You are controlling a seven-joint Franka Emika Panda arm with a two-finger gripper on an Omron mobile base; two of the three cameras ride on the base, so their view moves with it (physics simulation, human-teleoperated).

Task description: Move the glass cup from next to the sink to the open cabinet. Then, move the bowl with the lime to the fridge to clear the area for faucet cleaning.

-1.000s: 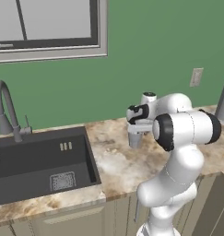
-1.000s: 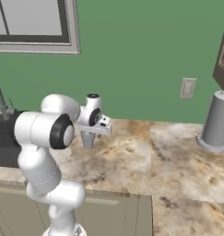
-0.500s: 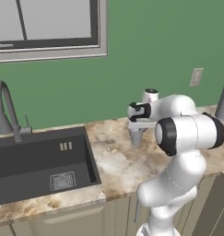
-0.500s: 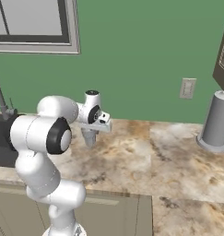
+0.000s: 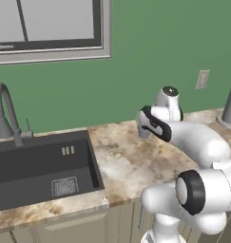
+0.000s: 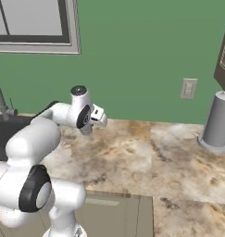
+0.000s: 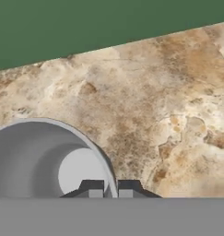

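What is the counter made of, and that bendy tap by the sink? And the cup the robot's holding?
The counter looks like polished stone, maybe granite: beige with brown blotchy veins. The faucet looks like brushed metal: plain grey, slim and smoothly curved. The sink seems matte dark grey, metal or composite; hard to tell. The cup, its rim between the pincer tips, looks like greyish, opaque glass.

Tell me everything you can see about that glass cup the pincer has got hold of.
The glass cup looks plain grey and opaque, a round open tumbler with a thin rim and a flat lighter base seen from above in the hand view. The pincer grips its rim, one finger inside, one outside, over the marbled counter.
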